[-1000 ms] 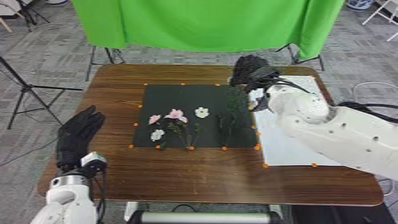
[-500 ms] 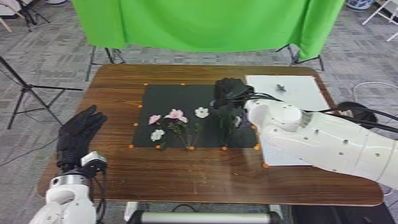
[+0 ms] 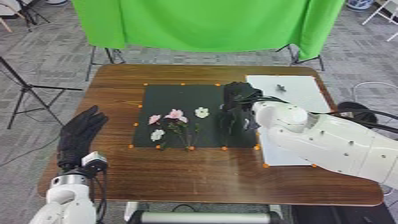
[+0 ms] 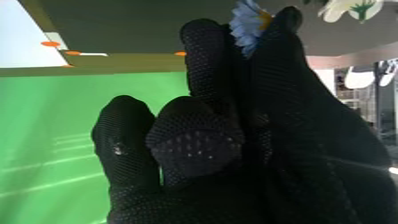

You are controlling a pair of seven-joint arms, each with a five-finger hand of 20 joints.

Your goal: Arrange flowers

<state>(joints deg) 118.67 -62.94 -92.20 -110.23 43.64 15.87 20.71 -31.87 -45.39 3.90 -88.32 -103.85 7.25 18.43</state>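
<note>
Over the right side of a dark mat [image 3: 169, 94] on a desk [image 3: 191, 175], the right robot hand [image 3: 236, 100] pinches a pale blue flower [image 4: 248, 24] between its fingertips. The left robot hand [image 3: 78, 135] lies open to the mat's left. The bloom looks light, its petals soft and easily crushed, best gripped by the stem. Pink blossoms [image 3: 175, 114] and white blossoms [image 3: 202, 112] lie loose on the mat, not in any vase.
</note>
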